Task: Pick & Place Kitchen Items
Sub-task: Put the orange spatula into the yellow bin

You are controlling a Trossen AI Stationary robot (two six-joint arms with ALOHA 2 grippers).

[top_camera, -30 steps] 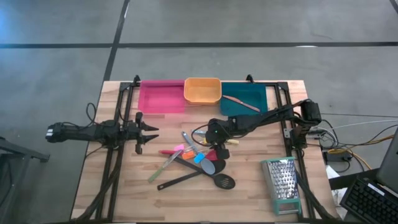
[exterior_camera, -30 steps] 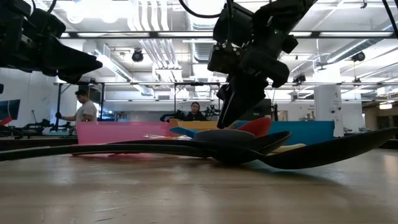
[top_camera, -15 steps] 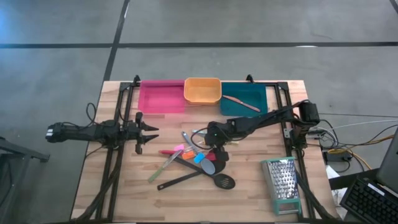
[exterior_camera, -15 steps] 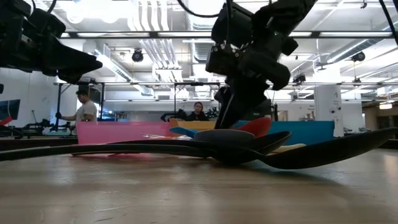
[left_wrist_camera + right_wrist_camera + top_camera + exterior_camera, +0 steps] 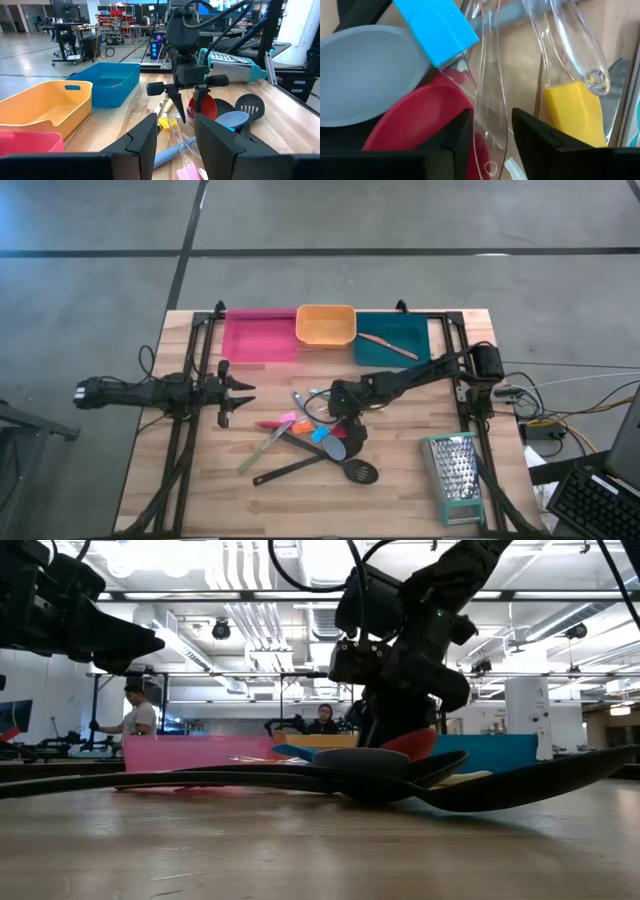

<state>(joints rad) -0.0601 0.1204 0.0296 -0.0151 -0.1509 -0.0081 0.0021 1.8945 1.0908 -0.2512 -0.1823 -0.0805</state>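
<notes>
clear spatula handle [image 5: 490, 95] runs lengthwise between open right pincer [image 5: 490, 145] fingers

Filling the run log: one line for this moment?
right gripper: open, low over utensil pile | left gripper: waiting at left | teal bin: one utensil

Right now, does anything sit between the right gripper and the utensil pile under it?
Nothing visible does. The right gripper hangs open directly over the pile, its fingers straddling a clear handle beside the red spoon.

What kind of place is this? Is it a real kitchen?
Probably not a kitchen but a robotics lab or workshop: the wooden table carries two robot arms, open concrete floor surrounds it, and beyond it stand equipment racks and a seated person.
</notes>
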